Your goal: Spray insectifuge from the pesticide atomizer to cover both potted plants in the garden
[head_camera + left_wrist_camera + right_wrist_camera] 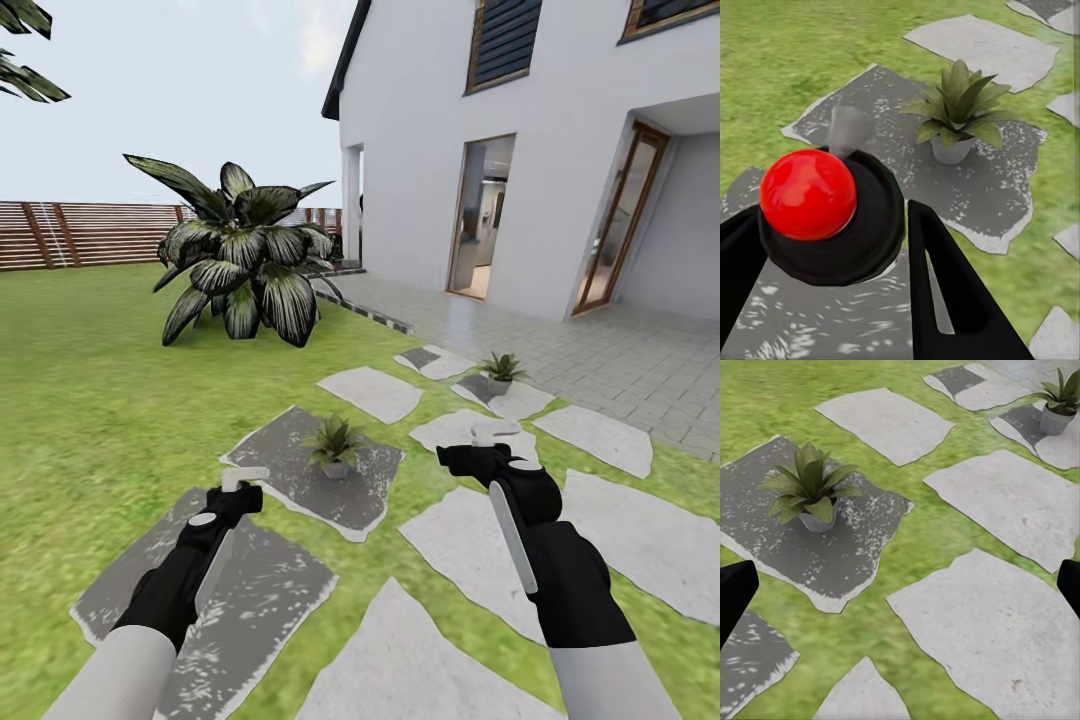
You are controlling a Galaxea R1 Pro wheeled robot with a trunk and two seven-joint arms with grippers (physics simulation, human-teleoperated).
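A sunny garden lawn [90,400] with pale stone slabs, seen from the robot's head. A white house [520,150] stands at about one o'clock, a brown slatted fence [80,232] at ten o'clock, and a big dark broad-leaved plant [245,255] at eleven o'clock.

The left pincer [243,482], at seven o'clock, is closed around the pesticide atomizer [832,214]. In the left wrist view its two black fingers [945,292] flank the bottle's dark body, which carries a red ball-like part and a grey nozzle aimed toward the nearer potted plant [335,447]. That plant sits in a small grey pot on a dark, wet-looking slab [300,480] near the centre, just beyond the left pincer.

The right pincer [485,447], at five o'clock, hangs over a pale slab [470,550]; its fingers [735,592] are spread wide with nothing between them.

The farther potted plant [501,371] stands on a partly darkened slab at three o'clock, near the paved terrace [600,360].
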